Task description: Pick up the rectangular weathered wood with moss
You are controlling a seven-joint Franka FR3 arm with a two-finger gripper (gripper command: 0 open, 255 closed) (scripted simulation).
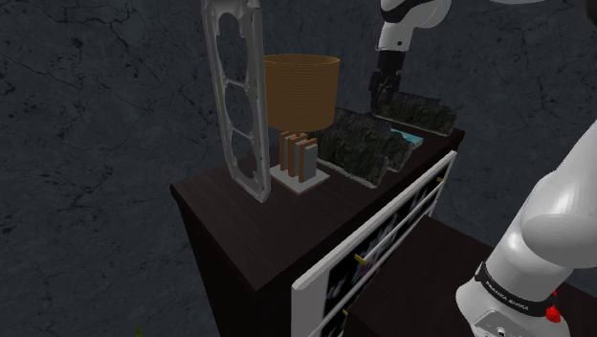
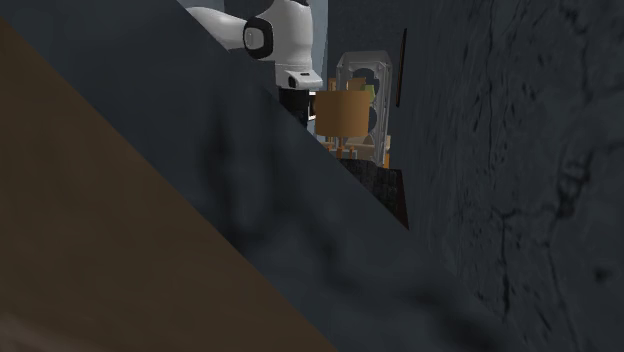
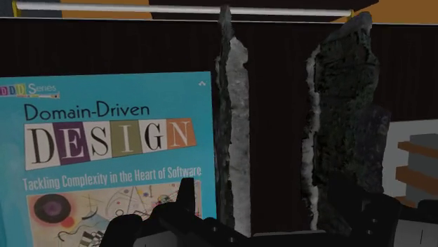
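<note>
Dark, cracked wall backs a dark cabinet top, crowded at the end below the arm. The weathered mossy slab stands on edge between a cyan book lying flat and a broader mossy slab, also on edge. A strip of bare top lies between it and the broader slab. The gripper hangs over it with jaws apart: one finger is over the book's edge and the other is in front of the broader slab. They appear to hold nothing, and no contact with the narrow slab shows. In the shoulder view the gripper is above the far side of the top, and a third mossy piece lies beyond the book. Count: three mossy pieces, one book, one lamp with an orange shade on a grey base, one tall pale frame. Both slabs end close to the front edge, above a white drawer front with a pale rod handle. Open room remains on the bare corner at the shoulder view's left of the frame.
</note>
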